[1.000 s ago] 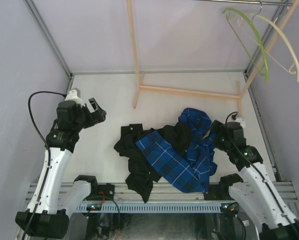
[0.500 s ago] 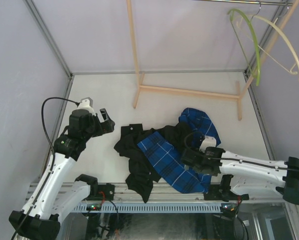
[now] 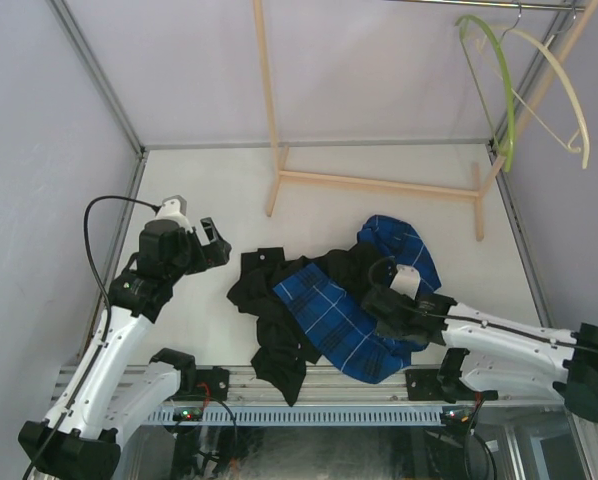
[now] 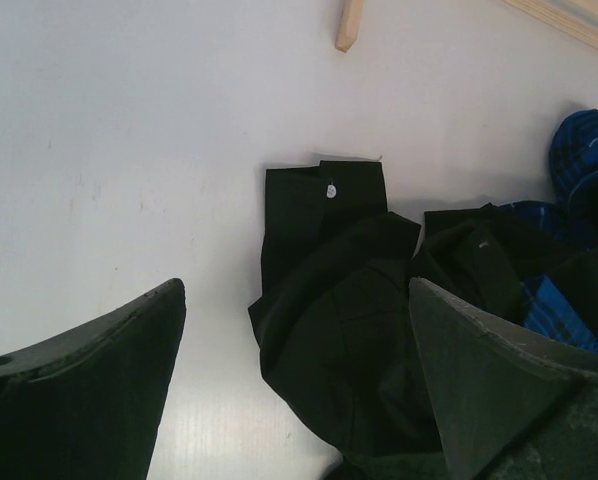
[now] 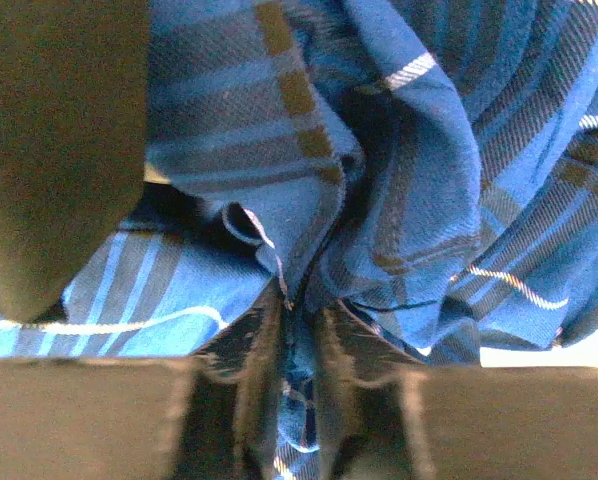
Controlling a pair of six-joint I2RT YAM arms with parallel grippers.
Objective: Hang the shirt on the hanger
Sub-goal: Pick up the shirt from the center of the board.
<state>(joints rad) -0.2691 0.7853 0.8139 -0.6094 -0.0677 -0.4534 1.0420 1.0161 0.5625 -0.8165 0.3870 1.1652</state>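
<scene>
The blue plaid shirt (image 3: 329,310) lies crumpled on the table, tangled with a plain black garment (image 3: 269,320). My right gripper (image 3: 382,298) reaches low across the pile and is shut on a fold of the shirt (image 5: 379,180), with the cloth pinched between its fingers (image 5: 254,350). The lime-green hanger (image 3: 494,70) hangs by its hook from the rail at the top right. Left of the pile, my left gripper (image 3: 207,243) stands open above the table, its fingers (image 4: 89,360) wide apart over the black garment's (image 4: 349,330) edge.
A pale cream hanger (image 3: 564,90) hangs beside the green one. A wooden rack frame (image 3: 374,183) stands across the back of the table. Grey walls close in the left, back and right sides.
My right gripper has closed on a fold of the blue shirt. The left arm has barely moved in the last half second.
</scene>
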